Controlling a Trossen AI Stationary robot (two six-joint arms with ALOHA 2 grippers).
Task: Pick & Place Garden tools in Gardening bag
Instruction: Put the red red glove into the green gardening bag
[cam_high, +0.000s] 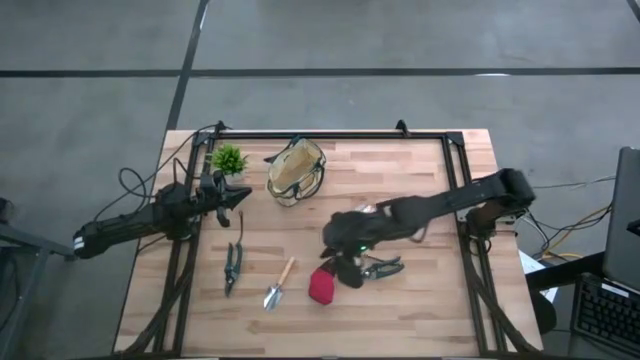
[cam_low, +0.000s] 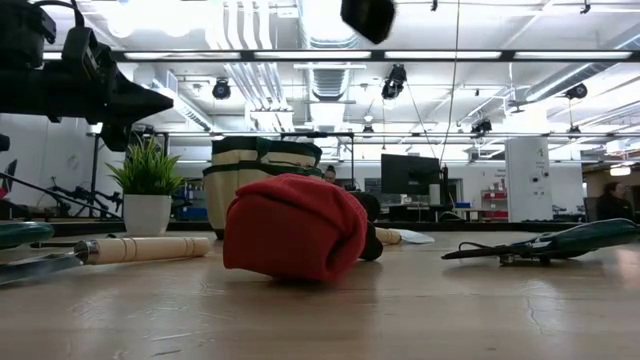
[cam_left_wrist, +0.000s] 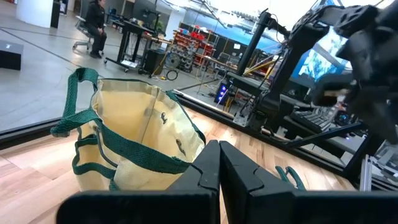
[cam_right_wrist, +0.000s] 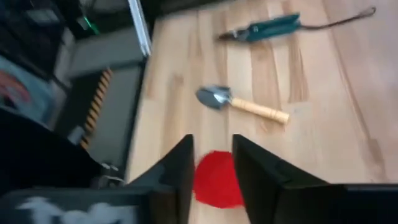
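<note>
Right wrist view shows the right gripper (cam_right_wrist: 210, 168) parted and empty above the red bulb (cam_right_wrist: 217, 180), near the trowel (cam_right_wrist: 242, 104), which looks soft, light, best pinched mid-body.

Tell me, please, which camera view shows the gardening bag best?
The left wrist view: the gardening bag is large on its left side, mouth open. The high view shows it small from above; the low view half hides it behind the red item; the right wrist view misses it.
</note>
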